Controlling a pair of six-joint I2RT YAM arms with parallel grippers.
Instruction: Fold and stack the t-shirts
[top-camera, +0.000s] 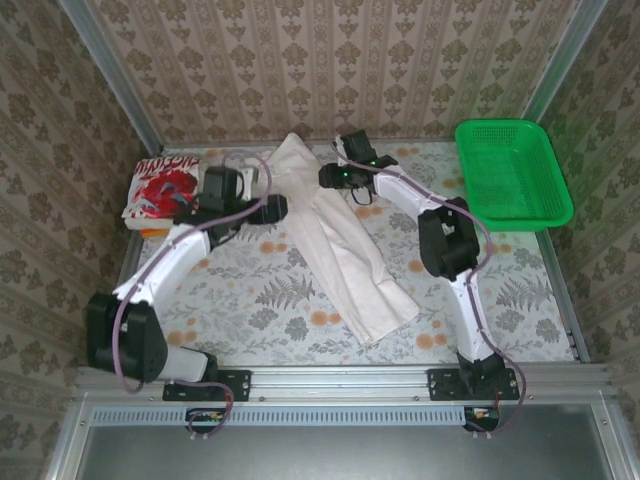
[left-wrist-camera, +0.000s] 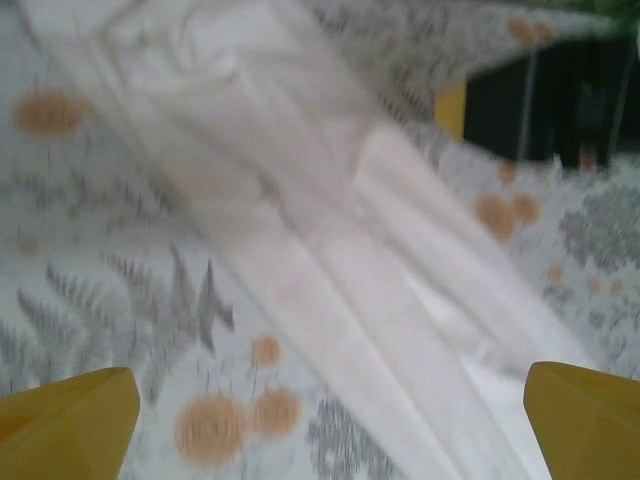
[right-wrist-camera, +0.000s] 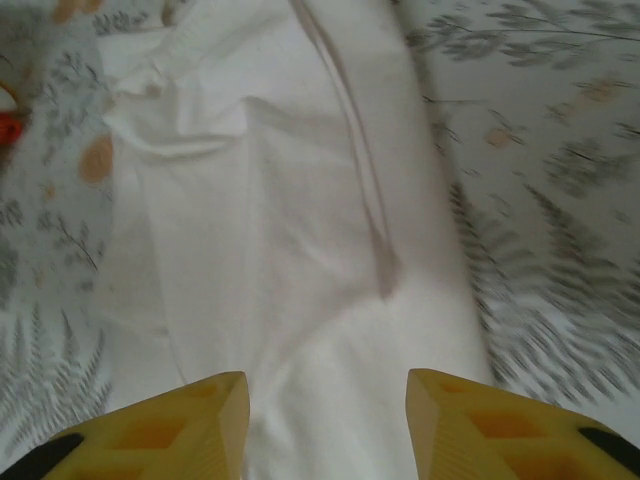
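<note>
Yellow fingertips (right-wrist-camera: 170, 430) of my right gripper (right-wrist-camera: 325, 420) frame the shot. They stand apart with flat cloth between them, nothing pinched yet.

Biggest thing first: the fern-patterned bench (top-camera: 250, 300). Across it lies the off-white t-shirt (top-camera: 335, 240), a long narrow strip on a diagonal from the far middle down toward the near right. I judge the lengthwise fold done and the crosswise fold next. To do it well I want both grippers on the far end, one at each corner, pinching every layer. Then I lift low and carry that end over toward the near hem, so the edges meet without dragging the strip askew.

The cloth looks soft and creased, with a raised fold line running along it and a crumpled patch near the far end. It will likely slump if held at one point.

Over in the far left corner sits the red-printed t-shirt (top-camera: 160, 188), folded small and well apart, which looks like the place for the stack. My left gripper (left-wrist-camera: 328, 420) hangs over the strip with fingers spread wide, holding nothing.
</note>
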